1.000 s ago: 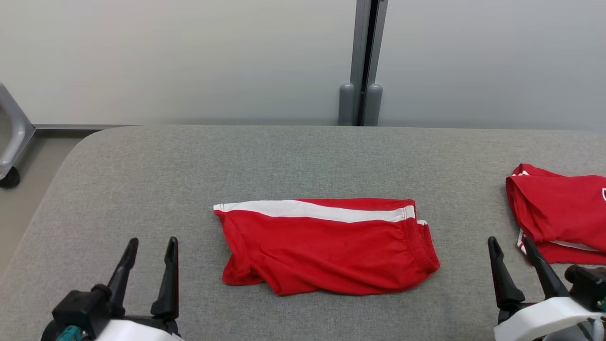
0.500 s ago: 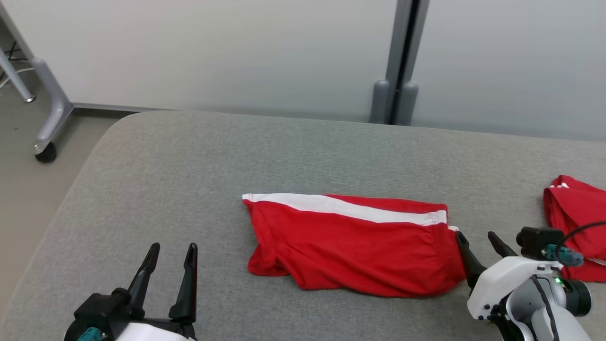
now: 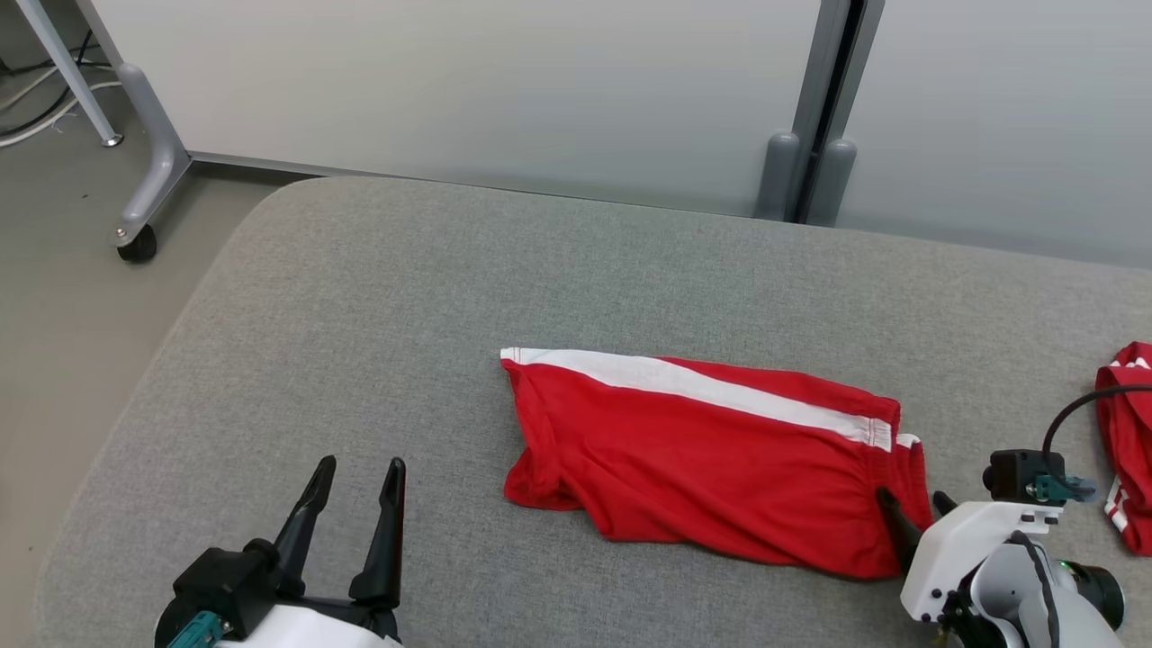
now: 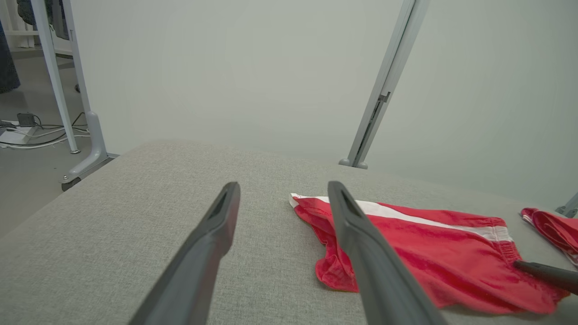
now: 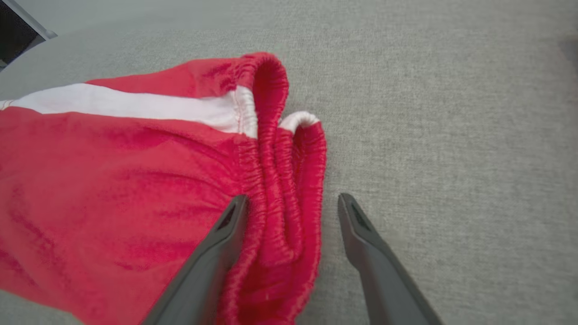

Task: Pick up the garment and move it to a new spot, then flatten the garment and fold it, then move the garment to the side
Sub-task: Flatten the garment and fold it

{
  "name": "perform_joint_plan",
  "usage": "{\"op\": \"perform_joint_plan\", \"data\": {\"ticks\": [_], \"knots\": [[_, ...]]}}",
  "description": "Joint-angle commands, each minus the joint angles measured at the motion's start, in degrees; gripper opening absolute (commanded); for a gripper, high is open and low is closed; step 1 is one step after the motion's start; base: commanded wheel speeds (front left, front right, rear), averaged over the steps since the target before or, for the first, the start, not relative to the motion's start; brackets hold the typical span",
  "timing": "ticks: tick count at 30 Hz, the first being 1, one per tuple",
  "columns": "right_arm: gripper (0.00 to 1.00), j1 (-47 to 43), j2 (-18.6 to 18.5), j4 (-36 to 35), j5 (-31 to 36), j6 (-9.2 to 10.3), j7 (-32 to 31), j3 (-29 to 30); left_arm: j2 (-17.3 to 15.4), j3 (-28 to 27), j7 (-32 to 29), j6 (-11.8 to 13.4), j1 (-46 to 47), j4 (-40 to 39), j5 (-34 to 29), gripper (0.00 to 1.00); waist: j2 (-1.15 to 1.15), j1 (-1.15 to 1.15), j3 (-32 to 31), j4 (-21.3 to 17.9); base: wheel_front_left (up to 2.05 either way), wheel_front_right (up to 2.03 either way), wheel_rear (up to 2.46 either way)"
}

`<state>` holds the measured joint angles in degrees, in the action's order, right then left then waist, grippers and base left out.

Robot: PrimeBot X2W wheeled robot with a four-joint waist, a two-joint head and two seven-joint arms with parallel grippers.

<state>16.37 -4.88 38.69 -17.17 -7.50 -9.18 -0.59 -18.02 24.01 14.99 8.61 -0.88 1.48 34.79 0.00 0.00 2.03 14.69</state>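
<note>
A soft, light red garment [image 3: 711, 450] lies folded mid-table on grey padding [image 3: 360, 288], likely to sag when lifted and best pinched at its thick elastic waistband [image 5: 271, 158], which the open-jawed right gripper [image 5: 292, 201] straddles, the left gripper [image 3: 360, 468] open nearby.

I get bright, even light. A thin soft shadow lines the near edge of the red shorts [image 3: 711, 459]; my right wrist view renders their fabric slightly smeared.
</note>
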Motion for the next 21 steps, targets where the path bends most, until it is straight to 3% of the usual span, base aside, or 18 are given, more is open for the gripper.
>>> {"op": "perform_joint_plan", "data": {"ticks": [1,10,11,12,13,14,21], "knots": [[1.00,0.85,0.03,1.07,-0.78,0.00,-0.42,0.56,0.05,0.06,0.24,-0.42,1.13,0.22,-0.38,1.00,0.00,0.00,0.53,0.26,0.00,0.00,0.00],[1.00,3.08,1.53,7.33,-8.29,0.00,-2.62,-0.23,0.18,0.87,0.08,-1.32,2.74,1.67,-0.55,1.00,0.00,0.00,1.73,1.96,0.00,0.00,0.00],[0.85,3.22,1.59,7.61,-9.05,0.00,-2.37,-0.82,0.17,0.90,0.05,-1.37,2.84,1.79,-0.50,1.00,0.00,0.00,1.70,2.16,0.00,0.00,0.00],[0.52,3.29,1.62,7.89,-9.60,-0.01,-1.98,-1.32,0.15,0.95,0.03,-1.40,2.88,1.90,-0.44,1.00,0.00,0.00,1.61,2.34,0.00,0.00,0.00],[0.33,3.50,1.71,7.96,-10.07,-0.01,-1.44,-1.77,0.11,0.96,0.04,-1.31,2.85,2.01,-0.37,1.00,0.00,0.00,1.51,2.47,0.00,0.00,0.00],[0.00,3.70,1.70,8.06,-10.32,-0.01,-0.69,-2.08,0.07,0.97,0.03,-1.34,2.79,2.13,-0.28,1.00,0.00,0.00,1.37,2.56,0.00,0.00,0.00],[0.00,4.65,-0.80,7.53,-12.65,-0.01,1.86,-3.32,-0.17,0.49,0.02,-1.04,1.70,2.28,0.50,1.00,0.00,0.00,-0.33,1.32,0.00,0.00,0.00]]}}
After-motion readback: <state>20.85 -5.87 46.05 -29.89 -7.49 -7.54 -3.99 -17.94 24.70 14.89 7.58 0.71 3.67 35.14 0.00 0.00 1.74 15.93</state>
